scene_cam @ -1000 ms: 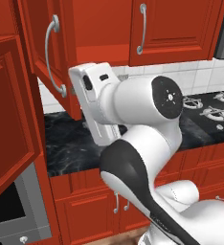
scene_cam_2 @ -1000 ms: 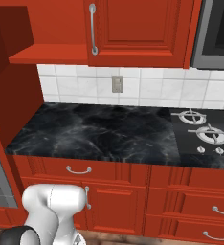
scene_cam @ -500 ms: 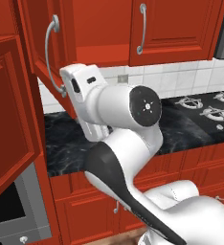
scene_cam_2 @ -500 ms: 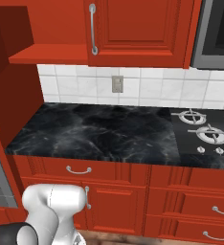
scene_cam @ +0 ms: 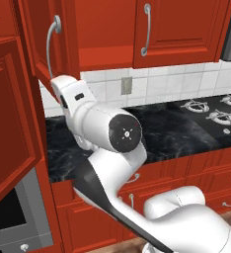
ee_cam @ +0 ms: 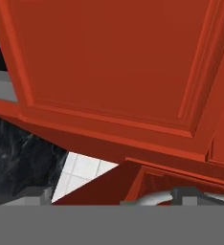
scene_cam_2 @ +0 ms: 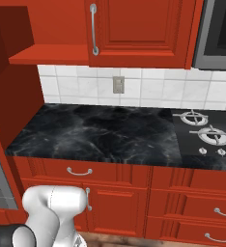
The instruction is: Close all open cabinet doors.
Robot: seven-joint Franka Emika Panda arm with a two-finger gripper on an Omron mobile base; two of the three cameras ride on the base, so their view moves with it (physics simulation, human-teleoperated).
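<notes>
So the upper cabinet door (scene_cam: 43, 47) you're after hangs swung out above the left end of the tabletop (scene_cam: 172, 131), handle (scene_cam: 51, 42) facing you, with the open cabinet box (scene_cam_2: 47, 29) showing beside its shut neighbour (scene_cam_2: 139, 31). In the hand view a raised-panel door face (ee_cam: 109, 62) sits right up close. There's also a tall door (scene_cam: 11, 123) ajar over the grey oven (scene_cam: 19, 217) on the far left, so that one's likely on your list too.

Your arm's wrist (scene_cam: 70, 96) sits just under the upper door's lower corner. I can't make out the end effector itself in these shots; going by everything else its jaws stand wide with nothing in them.

Looks like you're in the approach step. Next you'd want contact on the door's outer face, then a sweep toward the cabinet box until it seats.
</notes>
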